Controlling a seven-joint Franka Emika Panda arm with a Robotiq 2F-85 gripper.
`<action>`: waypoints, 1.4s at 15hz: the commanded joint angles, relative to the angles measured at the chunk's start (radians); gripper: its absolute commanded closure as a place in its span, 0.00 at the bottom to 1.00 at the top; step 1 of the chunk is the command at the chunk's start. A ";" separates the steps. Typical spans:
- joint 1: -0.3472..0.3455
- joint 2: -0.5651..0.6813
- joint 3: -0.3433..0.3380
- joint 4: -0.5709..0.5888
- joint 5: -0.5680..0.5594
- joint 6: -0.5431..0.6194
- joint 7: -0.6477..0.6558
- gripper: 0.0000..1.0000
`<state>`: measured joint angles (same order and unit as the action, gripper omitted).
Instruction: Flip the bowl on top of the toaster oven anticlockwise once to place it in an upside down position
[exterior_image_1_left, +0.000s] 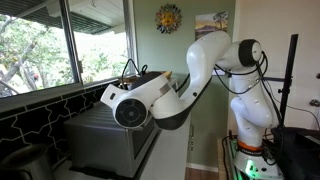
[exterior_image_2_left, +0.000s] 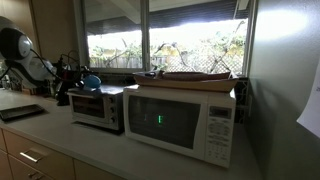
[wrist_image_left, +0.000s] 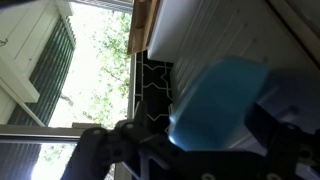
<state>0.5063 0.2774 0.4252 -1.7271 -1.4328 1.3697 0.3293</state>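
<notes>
The jaws sit on either side of the bowl (wrist_image_left: 220, 100) in the wrist view, one dark finger at each flank. They are not clenched on it, only close.

In an exterior view, from the left, come the arm (exterior_image_2_left: 20, 55), the bowl on top of the toaster oven (exterior_image_2_left: 98, 108), then the white microwave (exterior_image_2_left: 180, 122) just beside it.

This looks like the grasping step, with the turn yet to come. The next move calls for a firm pinch, a lift off that surface and an anticlockwise half-roll of the wrist.

The bowl is round and has no long axis. Its smooth wall faces the wrist camera, and which way its mouth points is unclear.
</notes>
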 joint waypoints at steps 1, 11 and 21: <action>-0.016 -0.022 0.006 0.018 0.094 0.065 0.024 0.00; -0.045 -0.046 -0.017 0.133 0.348 0.111 0.012 0.00; -0.077 -0.091 -0.065 0.257 0.672 0.086 0.022 0.00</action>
<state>0.4358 0.2023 0.3750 -1.4841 -0.8519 1.4605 0.3439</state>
